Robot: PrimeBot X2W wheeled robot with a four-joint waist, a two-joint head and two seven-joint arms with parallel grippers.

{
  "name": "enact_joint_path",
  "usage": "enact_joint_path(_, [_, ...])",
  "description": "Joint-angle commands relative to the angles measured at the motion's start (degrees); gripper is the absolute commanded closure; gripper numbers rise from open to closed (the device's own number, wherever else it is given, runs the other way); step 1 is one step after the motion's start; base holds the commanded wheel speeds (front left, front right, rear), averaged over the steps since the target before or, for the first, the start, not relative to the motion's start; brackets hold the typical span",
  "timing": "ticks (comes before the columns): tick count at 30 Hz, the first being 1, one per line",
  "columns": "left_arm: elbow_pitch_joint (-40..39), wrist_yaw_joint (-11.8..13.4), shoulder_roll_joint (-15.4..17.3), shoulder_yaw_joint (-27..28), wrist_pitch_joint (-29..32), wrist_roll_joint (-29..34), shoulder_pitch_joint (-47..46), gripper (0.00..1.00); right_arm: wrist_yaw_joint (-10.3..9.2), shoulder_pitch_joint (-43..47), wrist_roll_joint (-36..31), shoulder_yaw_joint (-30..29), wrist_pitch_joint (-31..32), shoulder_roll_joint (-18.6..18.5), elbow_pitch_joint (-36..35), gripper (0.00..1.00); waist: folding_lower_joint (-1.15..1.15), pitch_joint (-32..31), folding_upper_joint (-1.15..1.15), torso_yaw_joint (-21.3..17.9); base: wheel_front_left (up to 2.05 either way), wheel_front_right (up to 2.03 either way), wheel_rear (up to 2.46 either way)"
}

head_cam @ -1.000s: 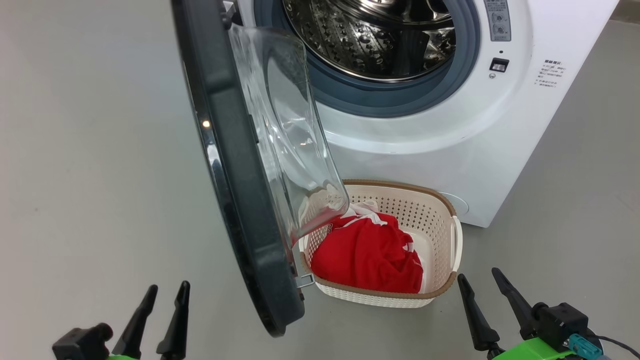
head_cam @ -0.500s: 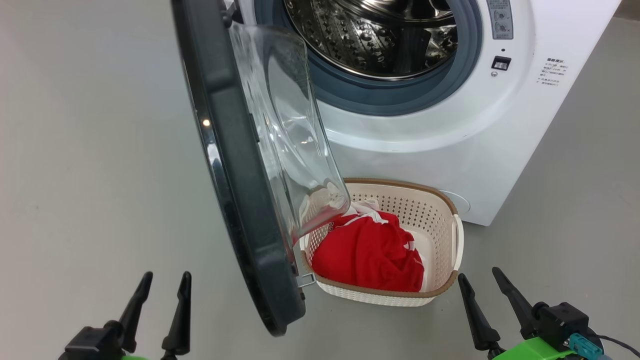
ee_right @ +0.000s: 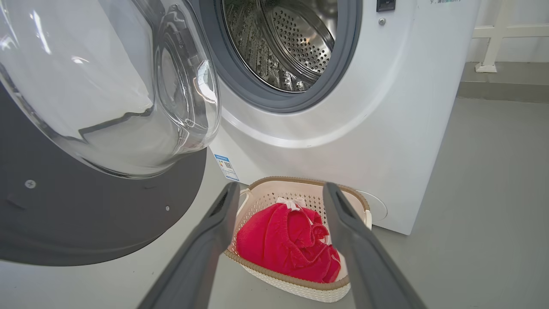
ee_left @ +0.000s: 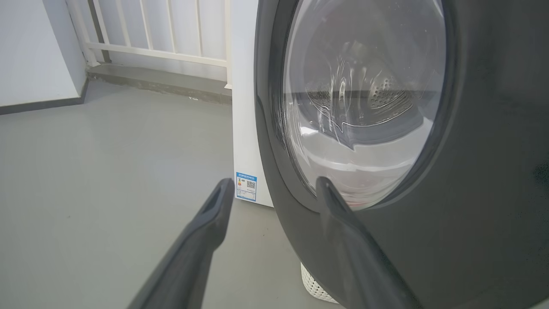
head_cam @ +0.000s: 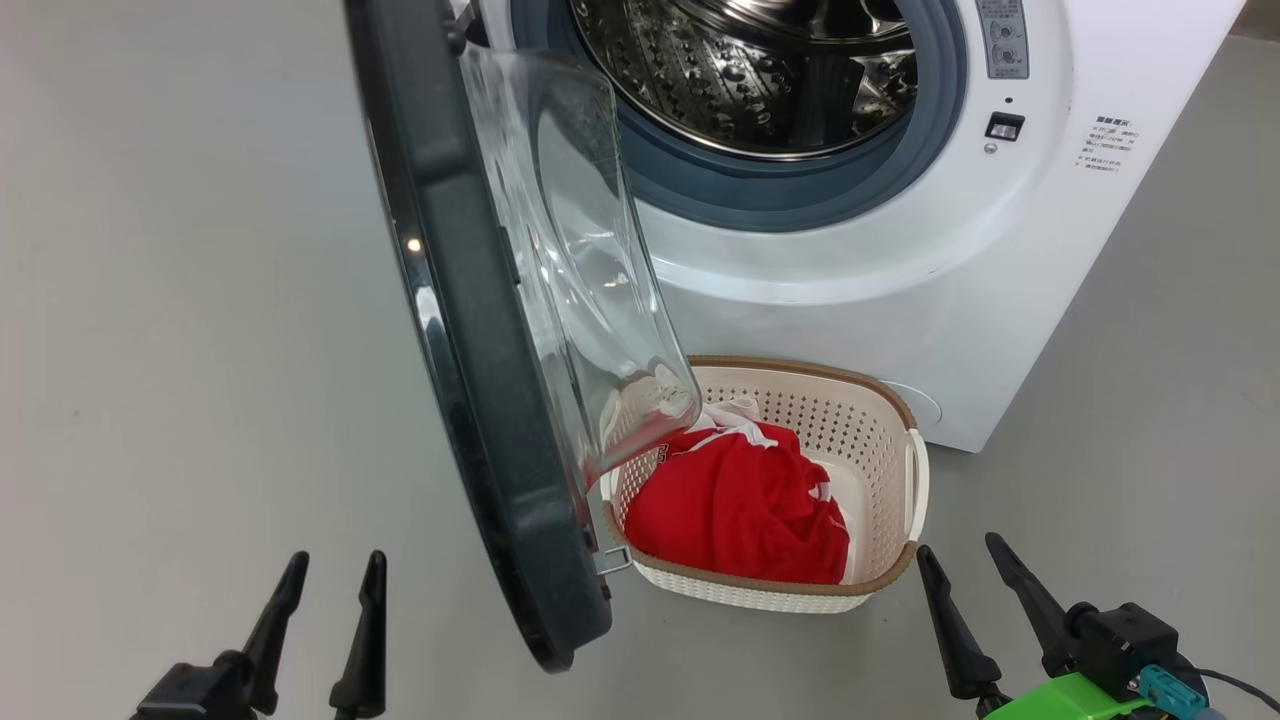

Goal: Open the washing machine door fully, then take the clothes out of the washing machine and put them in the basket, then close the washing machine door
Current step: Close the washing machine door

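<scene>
Evidently the unloading is finished. The washing machine (head_cam: 900,300) stands with its steel drum (head_cam: 750,70) bare as far as the views reach. The washing machine door (head_cam: 470,350) is swung out to the robot's left, nearly edge-on in the head view, where its glass bowl overlaps the basket's left end. The basket (head_cam: 880,420) sits on the floor (head_cam: 180,350) just in front of the machine's lower front. The clothes (head_cam: 740,505) lie heaped inside it, red with white trim.

I judge the step in hand to be the last one, closing the door. That calls for reaching the door's black outer face and pushing it round to the opening until the latch catches, with the bowl passing above the basket rim.

The left claw (head_cam: 338,558) sits low at the lower left, fingers up, spread wide and empty. Its wrist view looks straight at the door's outer face. The right claw (head_cam: 955,543) sits low near the basket's right end, also wide and empty, aimed at the basket.
</scene>
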Motion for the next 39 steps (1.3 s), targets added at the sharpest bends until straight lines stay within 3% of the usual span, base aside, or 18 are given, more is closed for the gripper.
enact_joint_path(1, [-1.4, -0.3, 0.7, 2.1, -0.7, 0.2, -0.7, 0.0, 0.42, -2.2, 0.1, 1.6, -0.4, -0.6, -1.2, 0.0, 0.0, 0.0, 0.0, 0.0, 0.0, 0.0, 0.0])
enact_joint_path(9, [-1.6, -0.3, 0.5, 2.0, -0.7, -1.1, -0.5, 0.0, 0.42, -1.9, 0.2, 1.8, -0.4, -0.5, -1.0, 0.0, 0.0, -0.5, 0.0, 0.0, 0.0, 0.0, 0.0])
enact_joint_path(10, [-1.6, -0.3, 0.4, 1.9, -0.7, -2.0, -0.5, 0.06, 0.42, -1.9, 0.2, 1.8, -0.4, -0.5, -1.0, 0.0, 0.0, -0.5, 0.0, 0.0, 0.0, 0.0, 0.0])
enact_joint_path(12, [-1.9, -0.3, 0.3, 1.5, -0.7, -4.4, -0.7, 0.51, 0.42, -1.7, 0.3, 1.8, -0.4, -0.5, -1.0, 0.0, 0.0, -0.7, 0.0, 0.0, 0.0, 0.0, 0.0])
enact_joint_path(16, [-3.1, -0.3, 0.3, 1.2, -0.7, -11.7, -1.4, 1.0, 0.42, -1.5, 0.3, 1.7, -0.4, -0.4, -1.0, 0.0, 0.0, -0.9, 0.0, 0.2, 0.0, 0.0, 0.0])
enact_joint_path(20, [-5.0, -0.3, 0.0, 1.6, -0.7, -23.9, -2.1, 1.0, 0.42, -1.4, 0.3, 1.8, -0.4, -0.3, -1.0, 0.0, 0.0, -1.1, 0.0, 0.2, 0.0, 0.0, 0.0])
enact_joint_path(25, [-6.7, -0.3, 1.3, -1.1, -0.7, -46.5, -2.6, 1.0, 0.42, -1.4, 0.4, 2.0, -0.4, -0.1, -0.9, 0.0, 0.0, -1.3, 0.0, -0.2, 0.0, 0.0, 0.0])
enact_joint_path(30, [-9.4, -0.3, 6.9, -5.2, 0.5, -63.1, -3.1, 1.0, 0.42, -1.6, 0.4, 1.8, -0.4, 0.0, -0.9, 0.0, 0.0, -1.0, 0.0, -0.6, 0.0, 0.0, 0.0])
enact_joint_path(35, [-12.2, -0.3, 10.6, -7.0, 7.8, -74.0, -3.4, 1.0, 0.42, -1.9, 0.5, 1.7, -0.4, 0.1, -0.9, 0.0, 0.0, -0.8, 0.0, -0.9, 0.0, 0.0, 0.0])
enact_joint_path(39, [-13.6, -0.3, 12.5, -7.1, 15.2, -77.8, -3.5, 1.0, 0.42, -2.1, 0.4, 1.6, -0.4, 0.2, -1.0, 0.0, 0.0, -0.5, 0.0, -1.1, 0.0, 0.0, 0.0])
